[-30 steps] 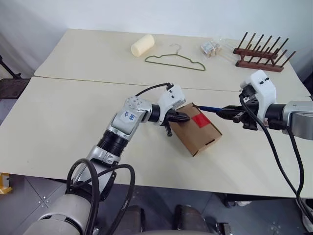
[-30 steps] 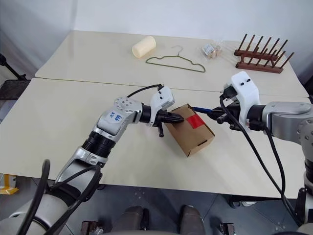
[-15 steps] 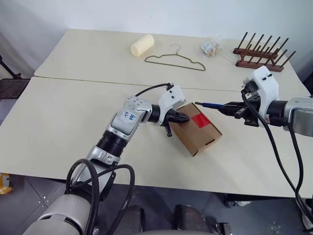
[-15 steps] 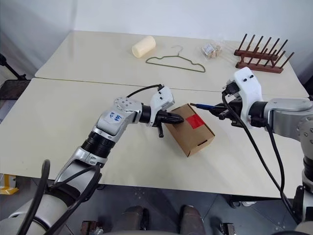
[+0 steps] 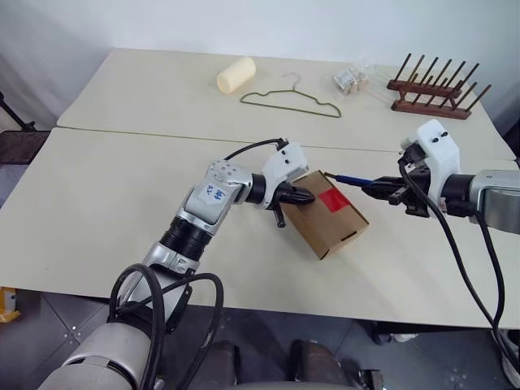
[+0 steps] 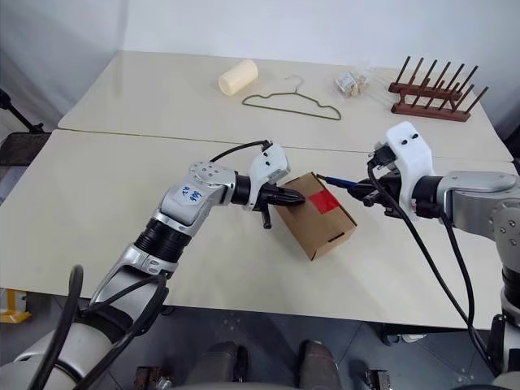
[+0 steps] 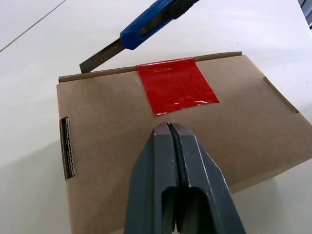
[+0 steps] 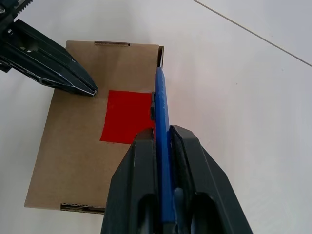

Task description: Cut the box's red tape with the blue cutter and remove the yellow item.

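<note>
You won't find much to read here. The white sticker (image 5: 214,193) on the left forearm carries blue handwritten marks, too small to make out. The box (image 7: 161,141), red tape (image 7: 175,91) and blue cutter (image 7: 146,27) bear no legible print.

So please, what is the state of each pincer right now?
Left pincer: closed, empty, tips on the box near the red tape.
Right pincer: closed on the blue cutter.
</note>
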Available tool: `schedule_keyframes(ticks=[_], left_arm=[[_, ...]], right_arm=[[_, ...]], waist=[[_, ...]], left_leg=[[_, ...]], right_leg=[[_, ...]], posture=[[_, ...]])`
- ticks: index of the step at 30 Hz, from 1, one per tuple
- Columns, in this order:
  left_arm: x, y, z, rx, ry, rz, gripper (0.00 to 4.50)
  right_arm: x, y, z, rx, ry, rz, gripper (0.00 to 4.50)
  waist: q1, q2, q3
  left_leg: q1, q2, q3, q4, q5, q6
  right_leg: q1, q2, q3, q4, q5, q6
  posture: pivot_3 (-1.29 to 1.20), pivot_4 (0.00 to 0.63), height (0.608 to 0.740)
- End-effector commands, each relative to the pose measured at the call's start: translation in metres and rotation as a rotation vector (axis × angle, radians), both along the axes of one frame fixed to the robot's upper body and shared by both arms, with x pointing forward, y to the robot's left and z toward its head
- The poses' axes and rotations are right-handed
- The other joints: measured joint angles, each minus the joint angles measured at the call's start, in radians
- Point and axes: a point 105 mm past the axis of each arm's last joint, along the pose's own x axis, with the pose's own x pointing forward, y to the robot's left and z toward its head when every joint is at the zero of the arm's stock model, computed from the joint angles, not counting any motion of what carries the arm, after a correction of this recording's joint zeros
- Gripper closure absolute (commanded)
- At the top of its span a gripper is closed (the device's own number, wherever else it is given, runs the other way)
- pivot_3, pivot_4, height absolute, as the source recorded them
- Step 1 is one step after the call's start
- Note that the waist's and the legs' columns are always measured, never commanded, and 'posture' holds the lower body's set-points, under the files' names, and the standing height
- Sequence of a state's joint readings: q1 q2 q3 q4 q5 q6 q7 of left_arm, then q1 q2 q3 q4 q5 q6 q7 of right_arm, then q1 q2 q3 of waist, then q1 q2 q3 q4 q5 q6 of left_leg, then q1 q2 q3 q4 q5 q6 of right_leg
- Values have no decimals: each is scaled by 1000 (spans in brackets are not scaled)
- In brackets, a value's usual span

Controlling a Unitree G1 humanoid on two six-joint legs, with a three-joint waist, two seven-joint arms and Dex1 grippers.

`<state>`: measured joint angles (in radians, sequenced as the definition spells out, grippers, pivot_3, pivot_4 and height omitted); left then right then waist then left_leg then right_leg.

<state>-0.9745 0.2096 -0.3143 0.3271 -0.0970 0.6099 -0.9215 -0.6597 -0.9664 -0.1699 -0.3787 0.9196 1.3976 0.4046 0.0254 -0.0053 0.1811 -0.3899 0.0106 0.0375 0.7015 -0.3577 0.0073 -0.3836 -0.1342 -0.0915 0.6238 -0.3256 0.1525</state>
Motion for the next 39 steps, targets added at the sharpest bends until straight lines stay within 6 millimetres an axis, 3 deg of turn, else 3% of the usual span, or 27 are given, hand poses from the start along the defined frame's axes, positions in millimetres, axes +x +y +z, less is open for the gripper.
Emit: schedule_keyframes(ticks=[1,5,8,19,26,32,39], left_arm=[[-3,3,-12,32,34,0,4500],[-3,3,-12,33,35,-2,4500],[-3,3,-12,33,36,-1,4500],[-4,3,-13,35,40,-4,4500],[-4,3,-13,38,39,-4,4500],[-4,4,-13,40,38,-4,4500],[-4,3,-13,40,39,-6,4500]], right_arm=[[5,-6,15,2,-84,-37,4368],[12,-10,35,30,-171,-61,4368],[11,-8,38,35,-161,-46,4368],[-4,-2,3,-13,-20,4,4368],[-5,-6,-2,-22,-8,-6,4368],[4,-11,15,-4,-89,-36,4368],[2,0,30,32,-106,23,4368]], waist=[[-1,0,0],[-1,0,0],[-1,0,0],[-1,0,0],[-1,0,0],[-1,0,0],[-1,1,0]], left_leg=[[0,0,0,0,0,0],[0,0,1,0,0,0],[0,0,0,0,0,0],[0,0,0,0,0,0],[1,0,0,0,0,0],[1,0,1,1,0,0],[1,0,0,1,0,0]], right_leg=[[0,0,0,0,0,0],[0,0,1,0,0,0],[0,0,1,1,0,0],[0,0,1,1,0,0],[0,0,1,1,0,0],[0,0,1,1,0,0],[0,0,1,1,0,0]], posture=[[0,150,740],[0,150,740],[0,150,740],[0,150,740],[0,150,740],[0,150,740],[0,150,740]])
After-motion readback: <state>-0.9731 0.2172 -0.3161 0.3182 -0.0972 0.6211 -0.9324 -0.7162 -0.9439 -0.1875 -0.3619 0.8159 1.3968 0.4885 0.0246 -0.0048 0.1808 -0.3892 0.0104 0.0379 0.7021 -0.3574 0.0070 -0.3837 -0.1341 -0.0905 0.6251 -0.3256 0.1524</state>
